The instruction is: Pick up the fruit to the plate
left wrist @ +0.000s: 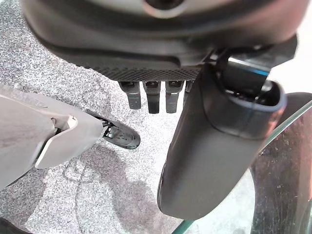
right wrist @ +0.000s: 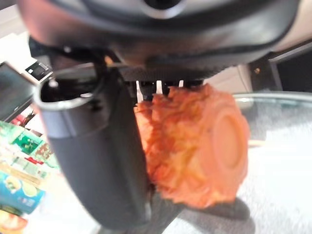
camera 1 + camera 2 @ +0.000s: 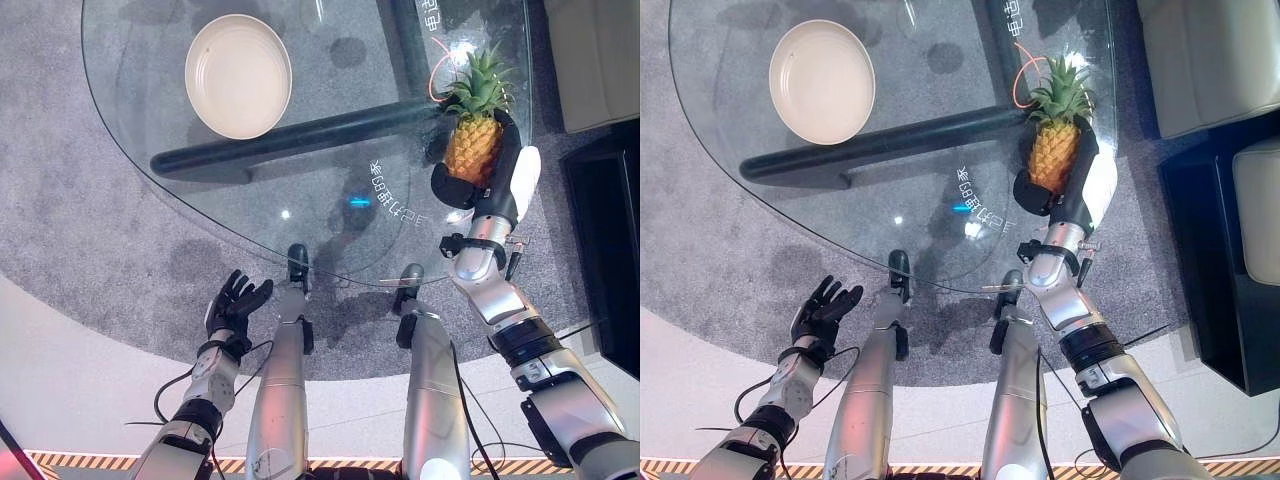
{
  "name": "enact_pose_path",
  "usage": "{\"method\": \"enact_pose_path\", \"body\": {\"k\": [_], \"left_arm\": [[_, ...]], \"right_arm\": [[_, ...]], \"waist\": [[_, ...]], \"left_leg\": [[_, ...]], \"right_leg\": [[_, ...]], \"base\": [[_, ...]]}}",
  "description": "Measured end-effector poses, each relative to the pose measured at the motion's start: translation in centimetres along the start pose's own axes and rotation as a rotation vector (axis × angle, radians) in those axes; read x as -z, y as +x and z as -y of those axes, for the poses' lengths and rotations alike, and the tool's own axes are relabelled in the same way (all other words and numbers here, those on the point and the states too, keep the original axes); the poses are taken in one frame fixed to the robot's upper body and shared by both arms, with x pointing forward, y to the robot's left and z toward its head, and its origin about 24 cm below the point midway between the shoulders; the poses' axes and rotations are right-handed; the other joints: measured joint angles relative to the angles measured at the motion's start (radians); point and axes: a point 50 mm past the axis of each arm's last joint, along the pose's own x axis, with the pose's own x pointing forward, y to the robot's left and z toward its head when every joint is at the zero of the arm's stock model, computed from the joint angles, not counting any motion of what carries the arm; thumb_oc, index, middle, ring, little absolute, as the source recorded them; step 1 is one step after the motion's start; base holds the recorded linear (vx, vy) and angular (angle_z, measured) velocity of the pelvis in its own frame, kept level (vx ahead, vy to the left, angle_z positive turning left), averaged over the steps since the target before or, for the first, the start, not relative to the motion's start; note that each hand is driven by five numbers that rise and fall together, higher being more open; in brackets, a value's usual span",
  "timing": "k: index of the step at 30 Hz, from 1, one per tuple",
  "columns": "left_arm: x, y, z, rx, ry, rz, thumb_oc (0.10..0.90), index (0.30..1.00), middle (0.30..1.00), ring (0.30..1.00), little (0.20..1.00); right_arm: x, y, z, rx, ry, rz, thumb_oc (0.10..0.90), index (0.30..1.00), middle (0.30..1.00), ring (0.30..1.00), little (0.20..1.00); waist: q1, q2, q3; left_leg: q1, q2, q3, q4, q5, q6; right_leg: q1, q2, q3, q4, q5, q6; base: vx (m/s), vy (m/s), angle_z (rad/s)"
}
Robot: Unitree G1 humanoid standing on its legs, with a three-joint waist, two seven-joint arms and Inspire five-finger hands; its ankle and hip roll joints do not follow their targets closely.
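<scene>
Overhead, the right hand (image 3: 487,185) is curled round a pineapple (image 3: 473,145), holding it over the right edge of the round glass worktop (image 3: 140,130). An empty white plate (image 3: 238,75) sits well apart, at the far left. Beneath lies grey carpet (image 3: 70,230). Below the near rim, the left hand (image 3: 232,306) hangs with relaxed fingers.

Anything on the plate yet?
No. The white plate on the glass table shows a bare inside. The pineapple is across the table in the right hand. The plate hides what lies beneath it.
</scene>
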Motion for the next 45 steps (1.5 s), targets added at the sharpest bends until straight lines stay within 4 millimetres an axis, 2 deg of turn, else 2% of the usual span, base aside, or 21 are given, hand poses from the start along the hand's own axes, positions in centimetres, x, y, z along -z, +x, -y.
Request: {"method": "enact_pose_path", "body": {"k": [6, 15, 27, 34, 45], "left_arm": [[-0.6, 0.1, 0.2, -0.004, -0.121, 0.039, 0.8, 0.9, 0.9, 0.9, 0.9], [-2.9, 0.3, 0.7, -0.007, -0.304, 0.173, 0.8, 0.9, 0.9, 0.9, 0.9], [-8.8, 0.7, 1.8, -0.062, -0.457, 0.435, 0.8, 0.9, 0.9, 0.9, 0.9], [-11.8, 0.2, 2.6, -0.087, -0.53, 0.575, 0.8, 0.9, 0.9, 0.9, 0.9], [-15.4, -2.0, 6.0, 0.083, -0.414, 0.793, 0.8, 0.9, 0.9, 0.9, 0.9]], "right_arm": [[0.0, 0.2, 0.0, 0.009, -0.026, 0.016, 0.1, 0.3, 0.3, 0.3, 0.2], [0.5, 0.1, 0.1, 0.018, -0.094, 0.033, 0.1, 0.3, 0.3, 0.3, 0.2], [1.6, -0.7, 0.8, 0.073, -0.228, 0.097, 0.1, 0.3, 0.3, 0.3, 0.2], [0.7, -0.8, 1.2, 0.083, -0.241, 0.19, 0.1, 0.3, 0.3, 0.3, 0.2], [-2.2, -1.4, 1.6, 0.122, -0.195, 0.394, 0.1, 0.3, 0.3, 0.3, 0.2]], "waist": [[0.003, 0.0, 0.0], [0.007, 0.0, 0.0], [0.003, 0.006, 0.003], [0.006, 0.006, 0.003], [0.008, 0.006, 0.003]], "left_leg": [[0.001, -0.001, -0.001, 0.001, 0.001, 0.001], [0.013, -0.002, -0.002, -0.003, 0.01, -0.001], [0.033, -0.003, -0.001, -0.021, 0.02, 0.0], [0.033, -0.003, 0.0, -0.024, 0.02, 0.0], [0.038, -0.002, 0.0, -0.029, 0.02, 0.0]], "right_leg": [[0.002, -0.001, 0.0, 0.001, 0.0, 0.0], [0.011, -0.002, 0.0, 0.004, 0.001, 0.0], [0.021, -0.003, 0.001, 0.004, 0.001, -0.001], [0.021, -0.003, 0.001, 0.001, 0.001, 0.0], [0.026, -0.003, -0.001, -0.005, 0.004, 0.0]], "base": [[0.0, 0.0, 0.0], [0.0, 0.0, 0.0], [0.0, 0.002, 0.0], [0.0, 0.001, 0.0], [-0.01, -0.003, 0.0]]}}
